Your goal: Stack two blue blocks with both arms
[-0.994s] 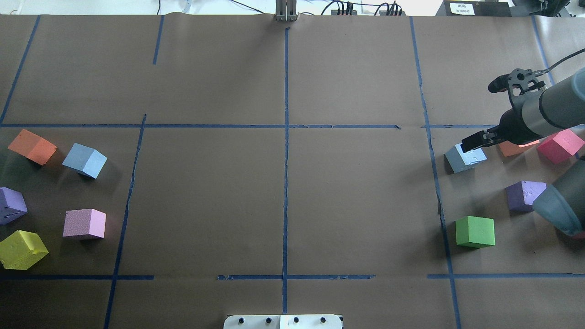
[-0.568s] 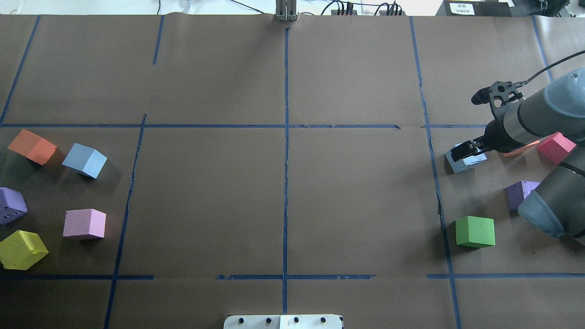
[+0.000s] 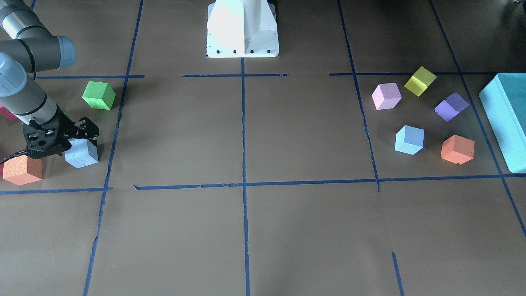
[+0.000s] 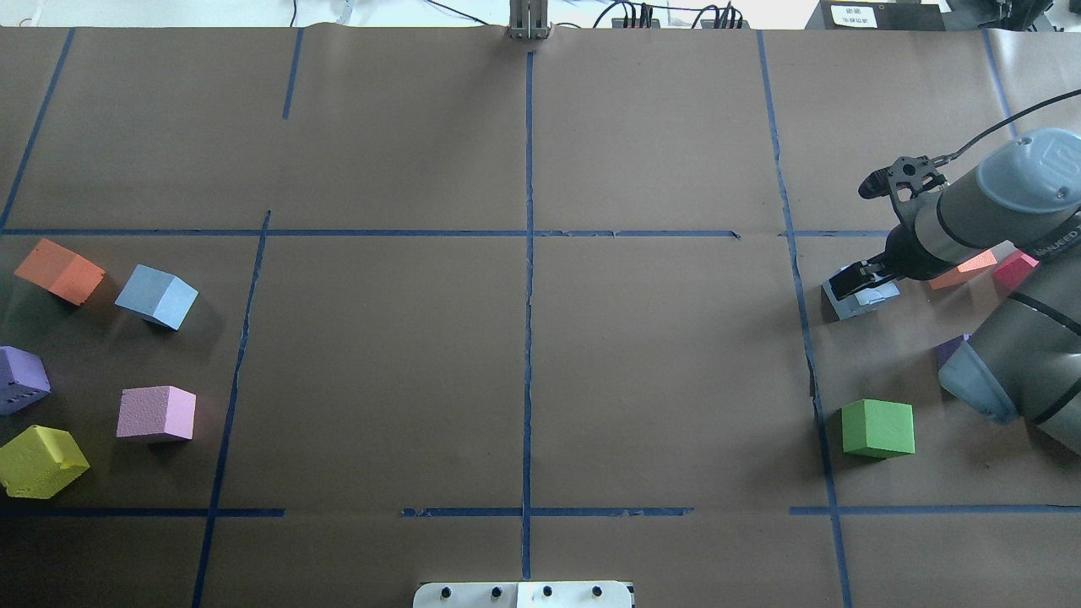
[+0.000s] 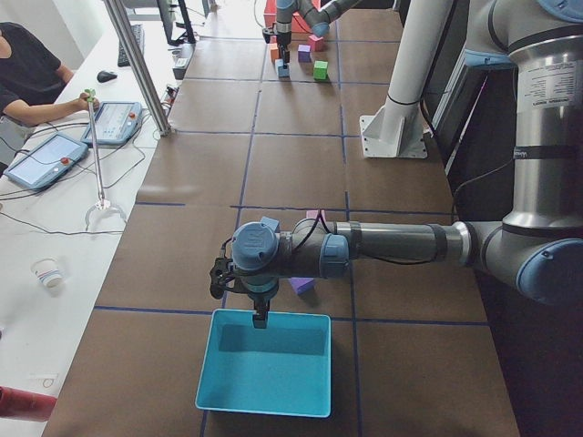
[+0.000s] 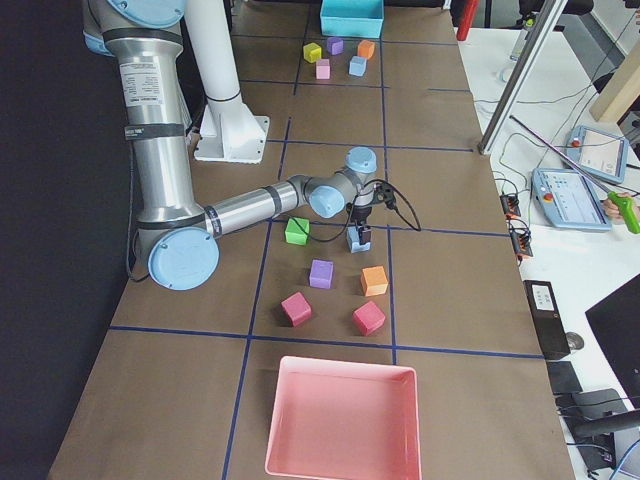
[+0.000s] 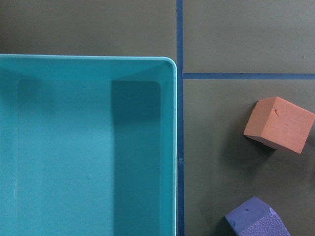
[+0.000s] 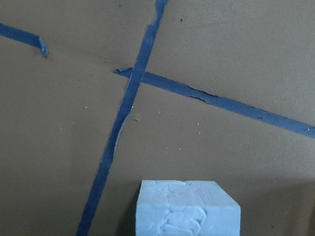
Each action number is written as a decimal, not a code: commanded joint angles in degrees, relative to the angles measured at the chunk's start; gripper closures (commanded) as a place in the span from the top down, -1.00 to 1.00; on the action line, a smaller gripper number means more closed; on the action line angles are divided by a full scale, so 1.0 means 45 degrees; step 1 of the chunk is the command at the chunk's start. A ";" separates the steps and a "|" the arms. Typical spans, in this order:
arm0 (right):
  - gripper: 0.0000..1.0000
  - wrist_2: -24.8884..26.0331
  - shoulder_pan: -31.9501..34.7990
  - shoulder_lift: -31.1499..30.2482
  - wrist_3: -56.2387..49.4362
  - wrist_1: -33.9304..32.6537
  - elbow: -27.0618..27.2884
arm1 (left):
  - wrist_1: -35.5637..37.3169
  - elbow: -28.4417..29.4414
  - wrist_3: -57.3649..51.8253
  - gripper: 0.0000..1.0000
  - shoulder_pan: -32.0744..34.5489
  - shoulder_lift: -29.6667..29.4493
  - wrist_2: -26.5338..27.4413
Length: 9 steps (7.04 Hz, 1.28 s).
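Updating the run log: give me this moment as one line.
right gripper: at pale blue block, grip unclear | left gripper: above teal box, state unclear | second blue block: untouched | stack: not started

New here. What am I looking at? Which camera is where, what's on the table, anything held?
Two robot arms at a paper-covered table. Cameras: one above and behind the robot, one facing it, one at each table end, one on each wrist. Coloured foam cubes lie in two clusters. The right gripper sits low over a pale blue block; whether it grips is unclear. The other blue block lies at the opposite end. The left gripper hangs above a teal box.
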<state>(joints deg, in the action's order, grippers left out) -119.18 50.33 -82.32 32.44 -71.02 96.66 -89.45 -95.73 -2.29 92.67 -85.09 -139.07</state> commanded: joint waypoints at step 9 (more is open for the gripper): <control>-1.00 -0.0958 0.0771 0.2770 0.0308 -0.4724 0.1486 | 0.0053 -0.0405 0.0001 1.00 0.0051 0.0004 -0.0014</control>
<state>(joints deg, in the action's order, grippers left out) -123.33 54.06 -75.88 32.99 -82.36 100.52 -89.21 -97.50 -2.28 92.90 -85.02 -139.06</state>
